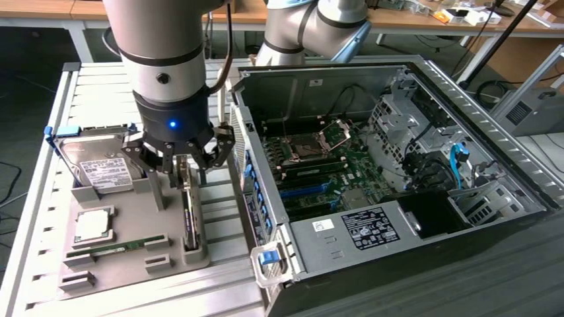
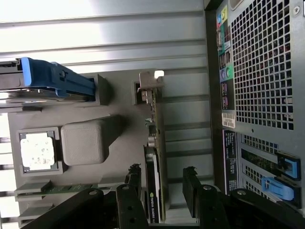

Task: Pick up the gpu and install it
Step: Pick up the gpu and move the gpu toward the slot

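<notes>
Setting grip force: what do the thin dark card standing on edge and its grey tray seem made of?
Thin dark card: circuit board, probably fibreglass, greenish edge showing; its end bracket is shiny bare metal. Grey tray: matte, uniform, probably plastic.

A robotics lab: an open computer case (image 1: 282, 92) on a slatted metal table (image 1: 97, 92), cluttered wooden tables (image 1: 414, 25) behind the case.
</notes>
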